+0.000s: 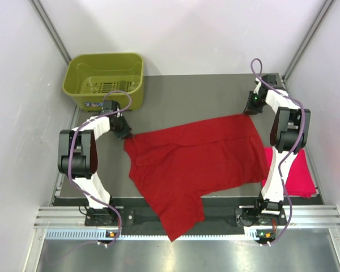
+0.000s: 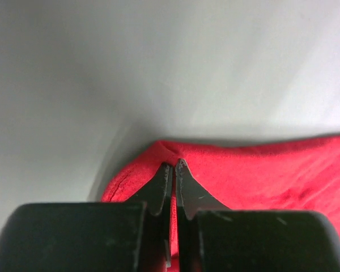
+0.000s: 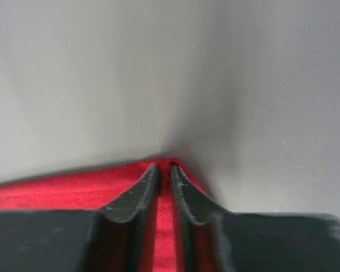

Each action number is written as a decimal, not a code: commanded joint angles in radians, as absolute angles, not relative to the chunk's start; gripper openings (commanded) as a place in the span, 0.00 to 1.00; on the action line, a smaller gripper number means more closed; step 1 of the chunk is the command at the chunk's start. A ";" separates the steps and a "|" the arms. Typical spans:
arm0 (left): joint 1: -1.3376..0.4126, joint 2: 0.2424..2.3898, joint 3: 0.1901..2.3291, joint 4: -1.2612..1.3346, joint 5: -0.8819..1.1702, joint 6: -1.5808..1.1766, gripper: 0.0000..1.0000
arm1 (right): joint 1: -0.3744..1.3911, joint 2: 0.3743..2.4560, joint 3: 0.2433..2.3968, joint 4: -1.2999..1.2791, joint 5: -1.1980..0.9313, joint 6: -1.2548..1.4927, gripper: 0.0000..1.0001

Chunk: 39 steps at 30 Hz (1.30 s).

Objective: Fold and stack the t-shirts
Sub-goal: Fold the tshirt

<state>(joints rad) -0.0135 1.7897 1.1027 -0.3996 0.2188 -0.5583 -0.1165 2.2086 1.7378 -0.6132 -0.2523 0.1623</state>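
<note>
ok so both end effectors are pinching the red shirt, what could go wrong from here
1. The left end effector and right end effector each pinch only the very edge of the deep red t-shirt; a corner may slip on lifting.
2. Part of it hangs off the near side of the table and might snag when pulled.
3. The pinkish red t-shirt lies close by on the right; dragged cloth could rumple it.

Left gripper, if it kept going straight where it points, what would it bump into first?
The deep red cloth t-shirt: the left gripper is pinched shut on its bunched corner. Past that fold is what looks like the grey tabletop, probably next, though depth is hard to judge.
</note>
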 commanded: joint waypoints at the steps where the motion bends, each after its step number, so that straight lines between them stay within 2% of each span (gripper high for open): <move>1: -0.008 1.813 1.137 -0.341 0.198 -0.566 0.00 | -0.121 2.223 1.799 -0.600 -0.264 0.167 0.09; 5: -0.008 1.821 1.123 -0.316 0.186 -0.578 0.00 | -0.120 2.235 1.845 -0.598 -0.265 0.170 0.00; 22: 0.149 1.772 1.123 -0.238 0.066 -0.534 0.00 | -0.072 2.341 1.974 -0.569 -0.314 0.195 0.00; 36: 0.172 1.853 1.169 -0.230 0.127 -0.534 0.00 | -0.057 2.448 2.103 -0.377 -0.367 0.353 0.00; 39: 0.172 1.853 1.173 -0.238 0.141 -0.532 0.00 | -0.057 2.494 2.180 -0.426 -0.359 0.385 0.08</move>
<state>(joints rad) 0.1566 1.8507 1.1389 -0.2768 0.1444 -0.5480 -0.0502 2.4653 2.0808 -0.4812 -0.3779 0.3435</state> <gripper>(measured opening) 0.023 0.061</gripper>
